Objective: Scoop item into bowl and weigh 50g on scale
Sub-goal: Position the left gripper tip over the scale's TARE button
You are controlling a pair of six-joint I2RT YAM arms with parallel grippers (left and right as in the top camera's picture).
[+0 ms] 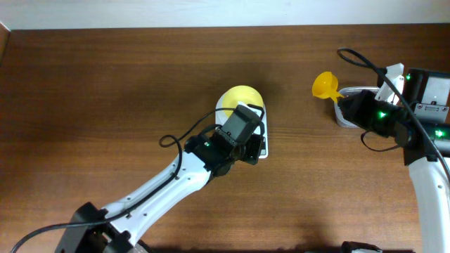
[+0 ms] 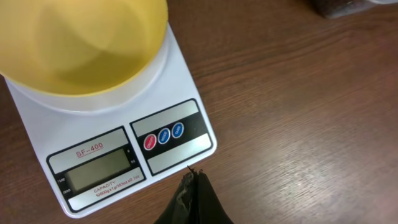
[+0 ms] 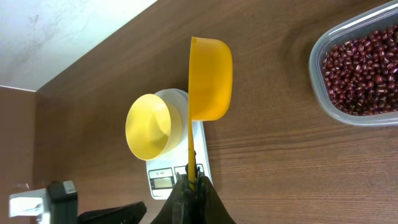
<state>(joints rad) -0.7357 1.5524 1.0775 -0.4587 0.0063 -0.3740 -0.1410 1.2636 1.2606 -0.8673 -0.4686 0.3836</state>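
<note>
**A:** What is on the left of the table (image 1: pixel 105 84)?

**B:** The left gripper (image 2: pixel 191 182) hovers just in front of the white scale (image 2: pixel 186 81). Its fingers are pressed together with nothing between them. The pale yellow bowl (image 2: pixel 81 43) sits on the scale's platform, and I see no beans in it. The display looks blank, though it is too faint to be sure.

**A:** And further right?

**B:** The right gripper (image 3: pixel 191 180) pinches the thin handle of a yellow scoop (image 3: pixel 210 78) and holds it in the air between the bowl and the bean supply. From above, the scoop's cup looks empty.

**A:** Where are the beans?

**B:** The dark reddish-brown beans (image 3: pixel 364 71) lie in a clear container (image 3: pixel 318 59) at the far right, well apart from the bowl.

**A:** So how far along is it?

**B:** Early, I judge. The bowl is placed and the scoop is in hand. The scooping, pouring and weighing are not yet done.
</note>
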